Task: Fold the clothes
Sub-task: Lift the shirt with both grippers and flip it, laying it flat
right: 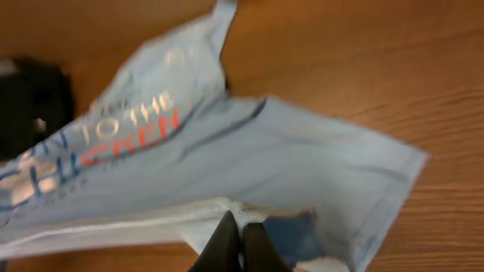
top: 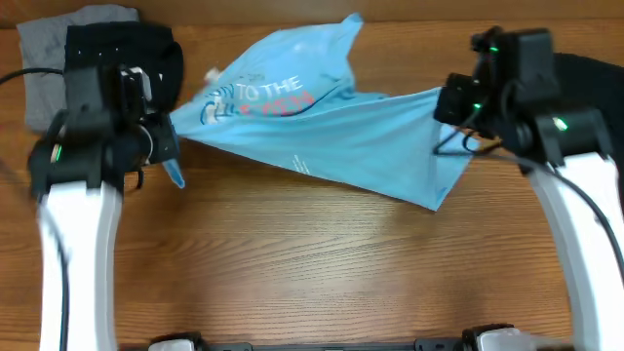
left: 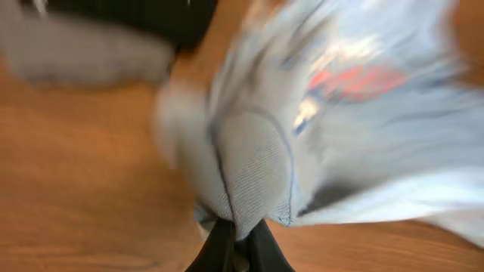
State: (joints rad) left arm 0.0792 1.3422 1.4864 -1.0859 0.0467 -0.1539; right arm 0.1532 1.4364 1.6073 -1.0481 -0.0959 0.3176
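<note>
Beyond the left pincer [top: 173,142], black garment [top: 107,44] overlaps grey garment [top: 39,58], near T-shirt [top: 331,136].

The wooden table [top: 292,263] carries a grey garment [top: 39,68] just beyond the left gripper [top: 168,136], and a black garment [top: 161,49] overlaps it. A dark cloth [top: 595,83] lies on the outer side of the right gripper [top: 441,112]. A light blue T-shirt [top: 322,136] spreads between the two grippers, and its far edge seems to rest on the wood.

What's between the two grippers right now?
The light blue T-shirt spans from left gripper to right gripper, both pinching it; the overhead view shows this.
</note>
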